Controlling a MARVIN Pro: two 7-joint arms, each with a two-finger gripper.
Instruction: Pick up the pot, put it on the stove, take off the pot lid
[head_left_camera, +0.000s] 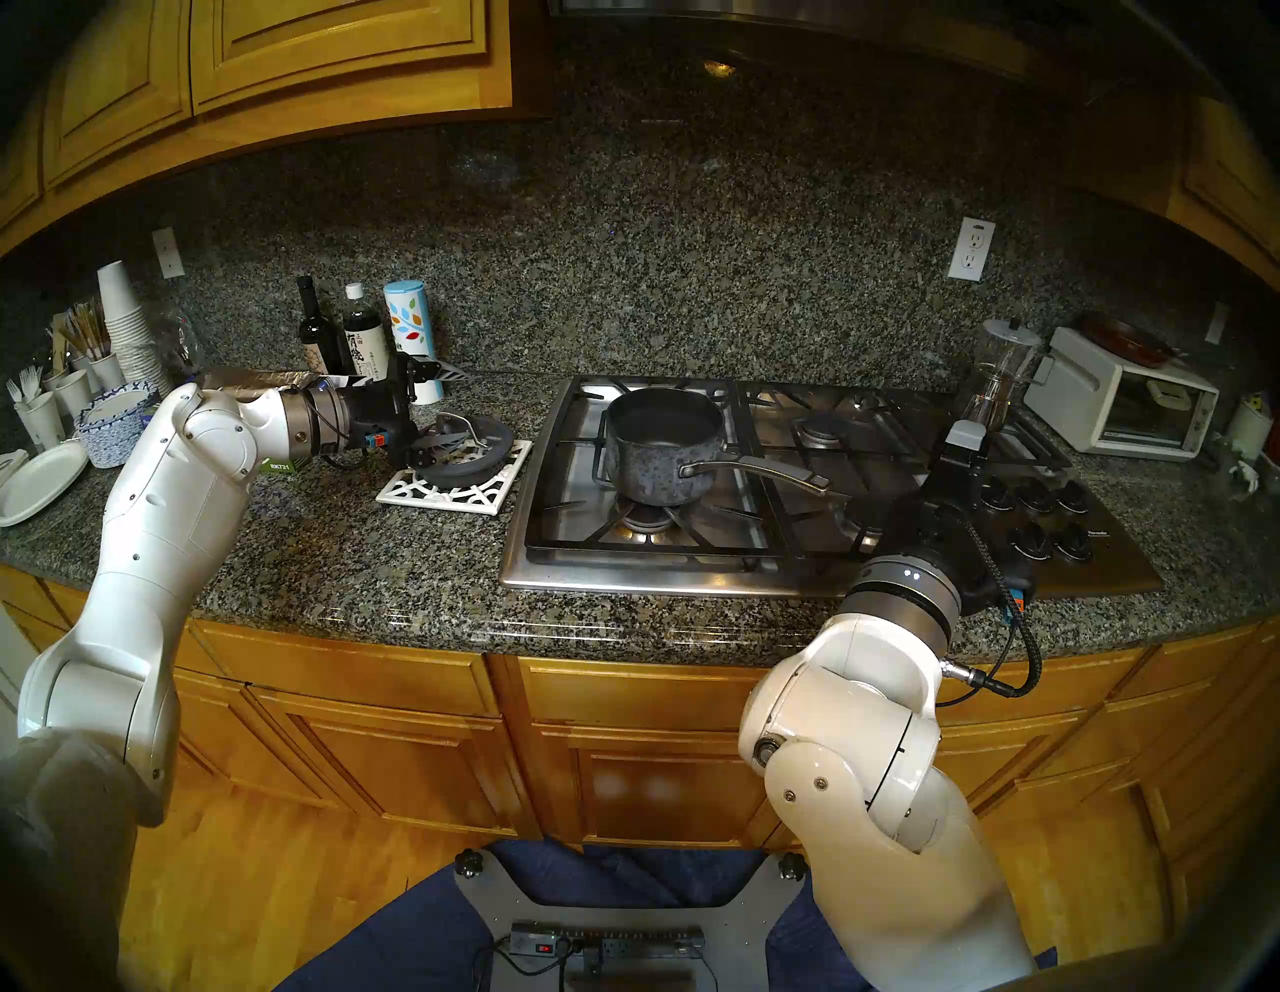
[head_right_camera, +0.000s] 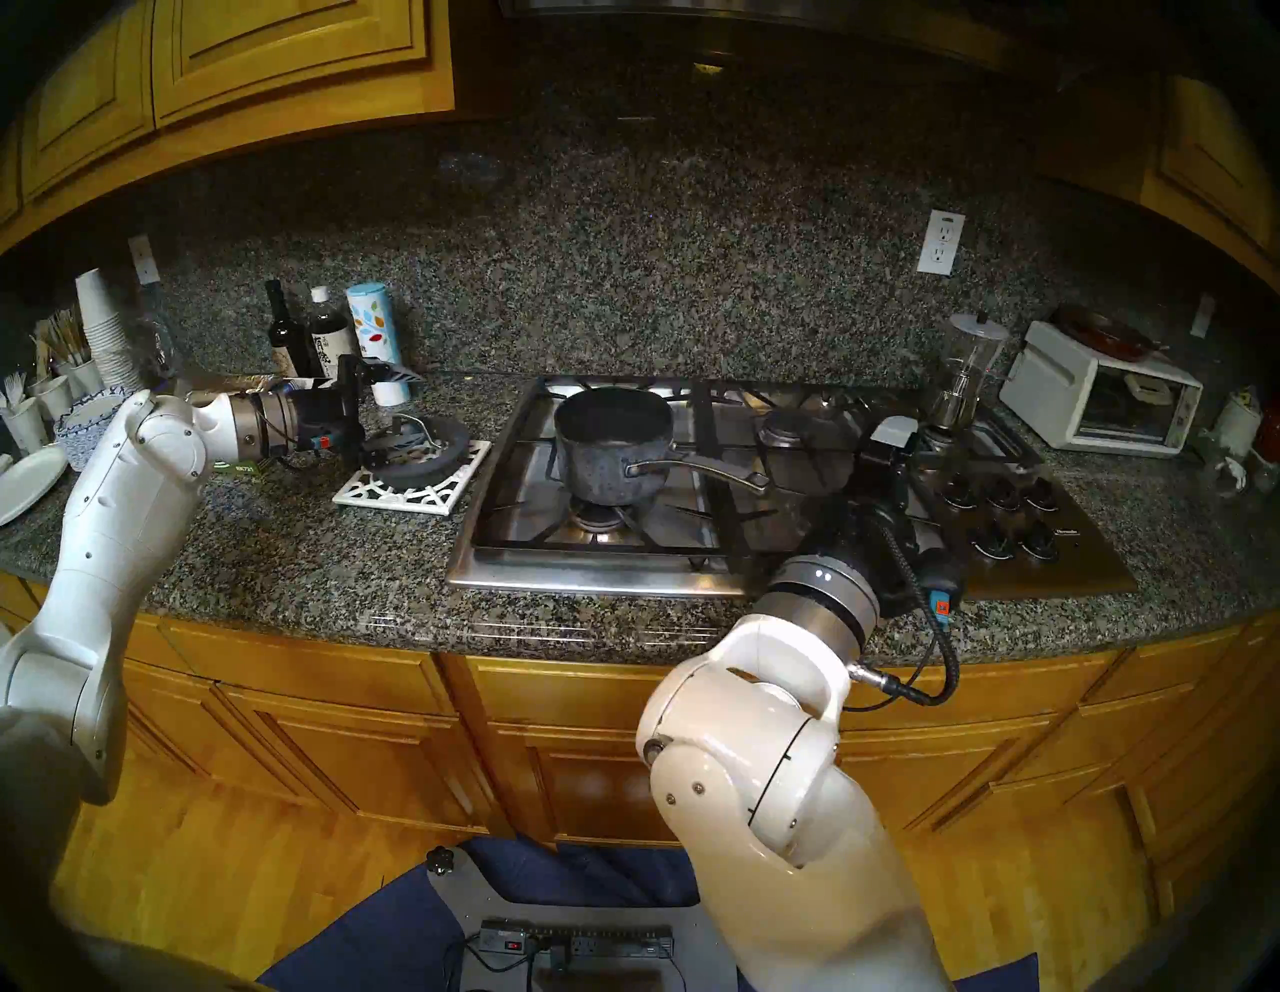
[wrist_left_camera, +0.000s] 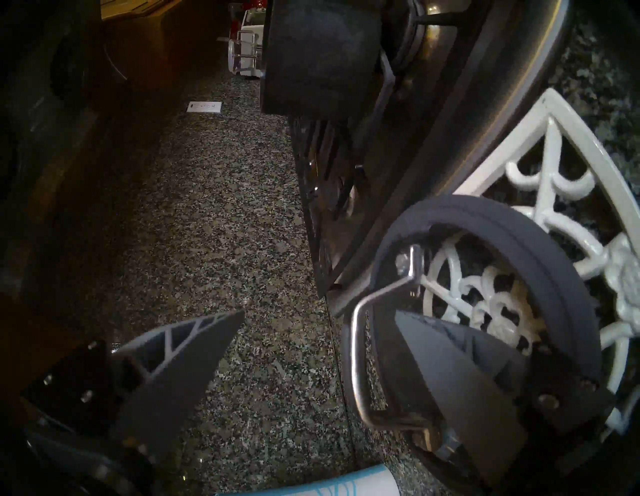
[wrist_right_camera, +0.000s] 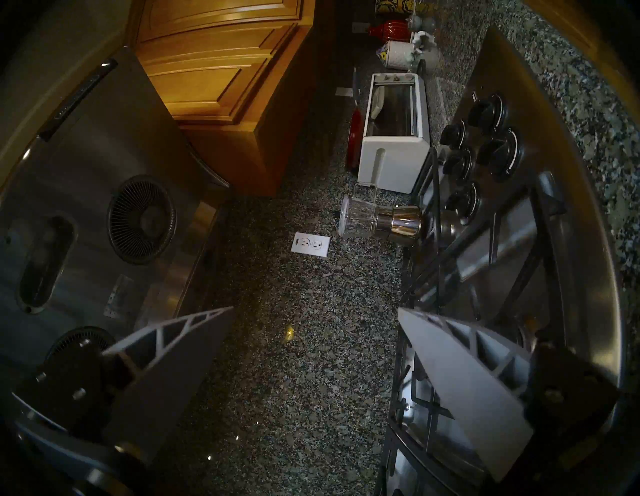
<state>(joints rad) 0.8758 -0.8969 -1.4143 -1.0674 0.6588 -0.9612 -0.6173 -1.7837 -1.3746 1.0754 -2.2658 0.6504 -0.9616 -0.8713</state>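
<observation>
On the stove, over the front left burner, the pot stands uncovered on the black grates, handle pointing right. Left of the stove, the lid lies on a white trivet on the granite counter. Spread wide, the left gripper is turned on its side at the lid: one finger lies under the silver loop handle, the other stands clear above; nothing is clamped. Over the stove's front right part, near the knobs, the right gripper hangs released and empty.
</observation>
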